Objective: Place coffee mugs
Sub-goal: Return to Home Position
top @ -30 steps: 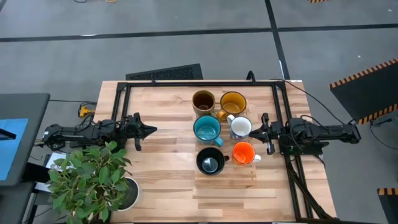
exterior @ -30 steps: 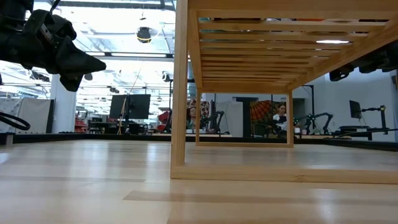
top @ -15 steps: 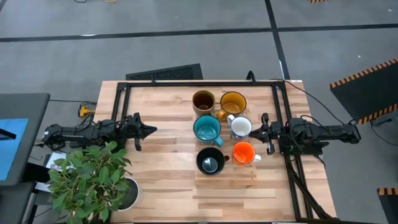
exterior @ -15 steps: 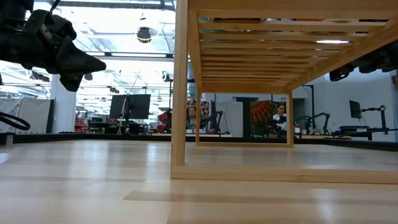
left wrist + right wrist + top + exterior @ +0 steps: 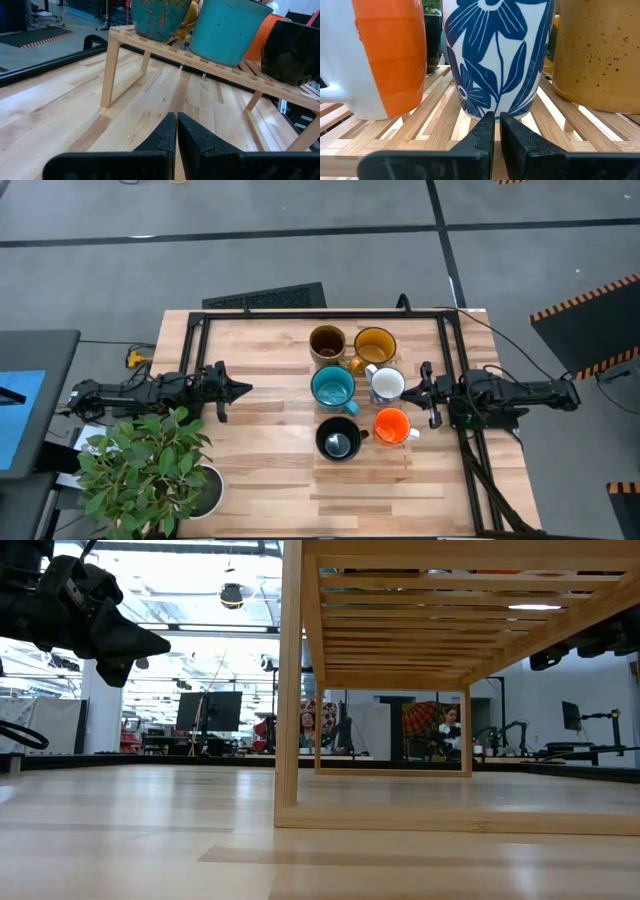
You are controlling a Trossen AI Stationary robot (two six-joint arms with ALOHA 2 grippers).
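The coffee mugs are all six on the slatted wooden shelf in the middle of the table. The brown mug and mustard mug are at the back. The teal mug and the white mug with blue flowers are in the centre, and the black mug and orange mug are at the front, all closely packed. We find the left gripper well apart from the shelf, its fingers closed on nothing. The right gripper is likewise clenched and empty, but its tip lies just beside the white mug and at shelf-top height. We judge placement complete, with only the retreat outstanding. The hazard is on the right: any forward drift or sideways swing of that arm could push the white mug into its neighbours. It could also catch the orange mug, which stands at the shelf edge nearest that arm. We see no comparable risk from the left arm.
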